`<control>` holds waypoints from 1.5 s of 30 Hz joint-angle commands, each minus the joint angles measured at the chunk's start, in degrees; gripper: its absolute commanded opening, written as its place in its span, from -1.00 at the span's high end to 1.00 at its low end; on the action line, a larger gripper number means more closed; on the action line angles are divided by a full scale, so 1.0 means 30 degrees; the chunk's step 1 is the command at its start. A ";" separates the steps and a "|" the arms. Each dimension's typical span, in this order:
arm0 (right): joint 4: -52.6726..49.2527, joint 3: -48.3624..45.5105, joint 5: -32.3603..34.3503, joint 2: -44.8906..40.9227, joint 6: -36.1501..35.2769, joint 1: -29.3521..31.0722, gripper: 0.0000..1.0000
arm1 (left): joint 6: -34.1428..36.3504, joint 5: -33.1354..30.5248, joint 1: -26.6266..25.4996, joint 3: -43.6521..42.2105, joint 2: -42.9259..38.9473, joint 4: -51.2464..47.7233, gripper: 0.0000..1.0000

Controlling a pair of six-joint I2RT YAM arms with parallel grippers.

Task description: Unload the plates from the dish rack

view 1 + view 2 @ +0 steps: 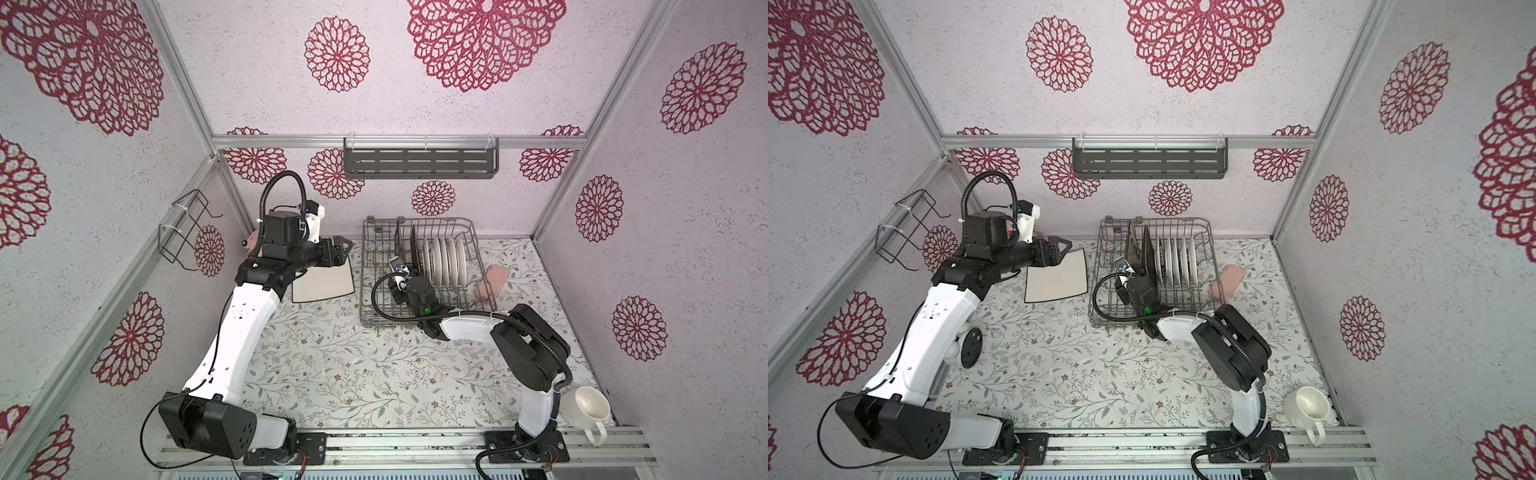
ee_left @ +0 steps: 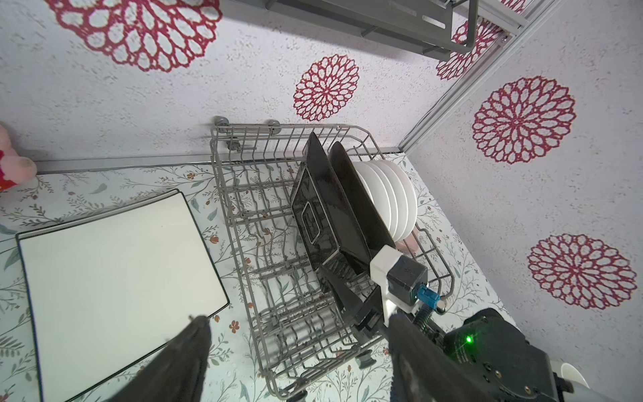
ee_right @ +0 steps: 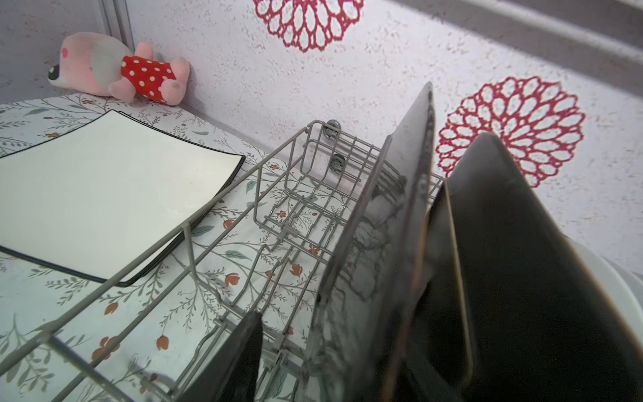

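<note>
The grey wire dish rack (image 1: 362, 270) (image 1: 1100, 266) (image 2: 226, 195) (image 3: 222, 197) stands against the back wall. Two dark brown square plates (image 1: 405, 245) (image 1: 1136, 249) (image 2: 323, 215) (image 3: 393, 226) stand upright in it, with several small round white plates (image 1: 444, 259) (image 1: 1173, 259) (image 2: 386, 195) to the right of them. White square plates with dark rims (image 1: 322, 282) (image 1: 1057, 276) (image 2: 118, 271) (image 3: 104, 195) lie stacked on the table left of the rack. My left gripper (image 1: 340, 249) (image 2: 299, 322) hangs open over their far edge, holding nothing. My right gripper (image 1: 401, 274) (image 3: 323, 348) is down in the rack, straddling the nearer brown plate's edge. One finger stands apart from the plate; the other is hidden behind it.
A white mug (image 1: 586, 405) (image 1: 1308, 405) sits at the front right by the right arm's base. A pink plush toy (image 3: 118, 68) lies in the back left corner, and another pink soft thing (image 1: 492, 280) right of the rack. A slotted shelf (image 1: 419, 162) and a wire holder (image 1: 183, 232) hang on the walls.
</note>
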 commanded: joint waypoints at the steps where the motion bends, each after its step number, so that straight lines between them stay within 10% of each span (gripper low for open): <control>1: 0.1509 0.0518 0.0974 0.0062 -0.0452 0.0117 0.04 | 0.0503 0.0207 -0.0191 0.0171 -0.0375 -0.0117 -0.65; 45: 0.3796 -0.0274 0.0603 -0.1909 -0.2100 0.0118 1.00 | 0.0148 0.0530 -0.0187 -0.1488 -0.0639 0.1116 -0.72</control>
